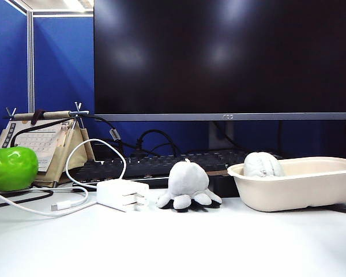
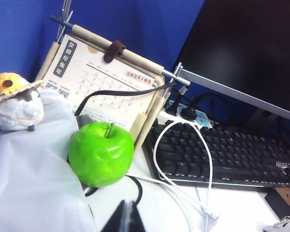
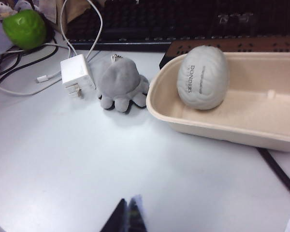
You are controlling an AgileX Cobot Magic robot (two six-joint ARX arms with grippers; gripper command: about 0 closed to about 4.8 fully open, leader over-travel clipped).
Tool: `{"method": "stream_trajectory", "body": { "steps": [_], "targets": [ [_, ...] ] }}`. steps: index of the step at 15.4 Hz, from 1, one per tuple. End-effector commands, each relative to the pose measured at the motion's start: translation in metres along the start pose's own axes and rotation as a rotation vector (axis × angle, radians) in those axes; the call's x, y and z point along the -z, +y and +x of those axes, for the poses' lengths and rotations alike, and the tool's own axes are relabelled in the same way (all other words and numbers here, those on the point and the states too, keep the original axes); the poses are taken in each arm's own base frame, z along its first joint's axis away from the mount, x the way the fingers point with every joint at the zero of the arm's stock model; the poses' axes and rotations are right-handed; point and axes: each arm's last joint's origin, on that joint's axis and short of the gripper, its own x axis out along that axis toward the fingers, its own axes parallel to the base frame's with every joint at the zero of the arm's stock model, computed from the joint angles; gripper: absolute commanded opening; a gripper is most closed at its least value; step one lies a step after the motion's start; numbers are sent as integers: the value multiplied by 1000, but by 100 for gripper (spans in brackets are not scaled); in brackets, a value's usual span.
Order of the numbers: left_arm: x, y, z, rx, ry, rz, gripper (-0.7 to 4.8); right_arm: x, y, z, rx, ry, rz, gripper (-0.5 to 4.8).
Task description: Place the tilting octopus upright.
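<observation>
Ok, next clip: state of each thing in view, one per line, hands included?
octopus: tilted, tentacles on the table, untouched
left hand: shut, empty, back near the apple
right hand: shut, empty, short of the octopus
bowl: upright, holding the brain-shaped lump
charger: on its side, prongs out
monitor: dark

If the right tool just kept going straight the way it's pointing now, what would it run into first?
Probably the octopus. In the right wrist view the shut right tool points across bare table toward it, and nothing lies between. The beige bowl sits just beside that line, so depth leaves some doubt.
</observation>
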Motion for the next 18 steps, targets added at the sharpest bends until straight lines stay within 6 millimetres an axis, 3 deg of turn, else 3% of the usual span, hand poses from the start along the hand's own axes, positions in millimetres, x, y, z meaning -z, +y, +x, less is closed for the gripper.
{"method": "stream_trajectory", "body": {
  "steps": [1,3,7,9,15,18],
  "targets": [
    [-2,-1,0,11,-15,4,-4,-3,-6,-1,78,-32,4,-6],
    [-2,-1,0,11,-15,4,-4,-9,-13,-2,165,-100,33,-6],
    [-2,-1,0,11,-14,4,-4,-37,-29,-15,394,-432,48,-6],
    [-2,-1,0,11,-14,4,-4,-41,-33,-19,462,-491,42,-6],
    [-2,-1,0,11,-14,4,-4,-14,-48,6,419,-556,-42,-6],
    [-2,-1,0,11,-14,4,-4,-10,-49,9,417,-536,-36,-6]
  ]
}}
